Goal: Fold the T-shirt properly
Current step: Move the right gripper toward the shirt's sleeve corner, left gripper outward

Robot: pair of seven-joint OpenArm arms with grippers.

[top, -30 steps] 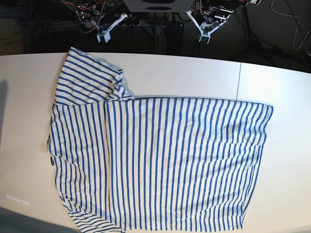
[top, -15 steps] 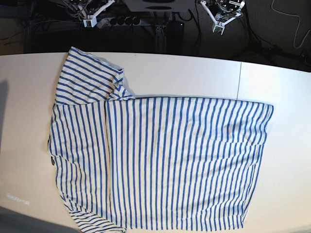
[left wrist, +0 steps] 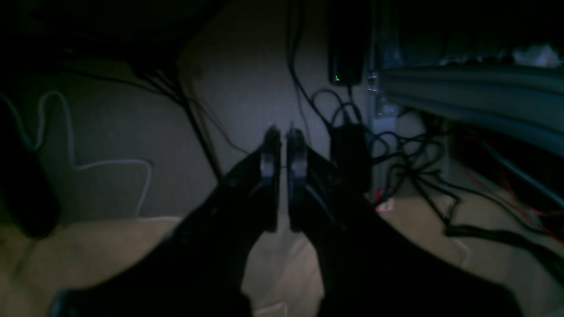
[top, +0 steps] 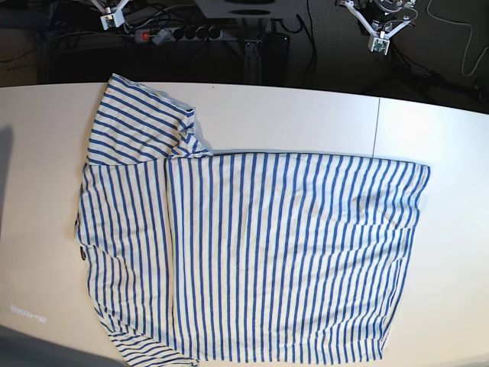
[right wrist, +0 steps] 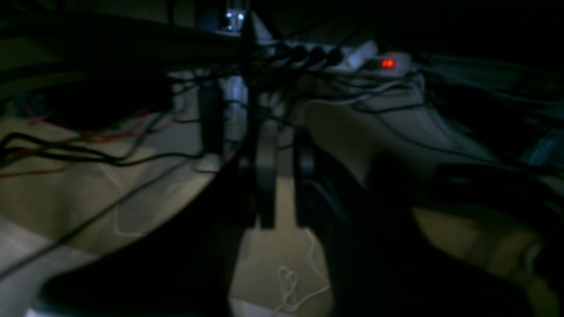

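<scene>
The T-shirt (top: 260, 252), white with thin blue stripes, lies flat on the white table (top: 306, 115). Its neck is at the left, with a small dark tag (top: 81, 252) at that edge, and its hem is at the right. One sleeve (top: 137, 122) sticks out at the upper left, and a vertical fold edge runs down its left part. My left gripper (top: 380, 44) (left wrist: 282, 132) hangs behind the table at top right, fingers nearly touching and empty. My right gripper (top: 113, 19) (right wrist: 285, 132) hangs at top left, fingers close together and empty. Neither wrist view shows the shirt.
Behind the table's far edge are a dark floor, a power strip (top: 179, 33) and tangled cables (left wrist: 396, 158). A seam (top: 377, 126) crosses the table on the right. The shirt's bottom edge reaches the frame's lower border.
Both grippers have moved up and outward behind the table, the left toward the top right corner, the right toward the top left. The shirt has not moved.
</scene>
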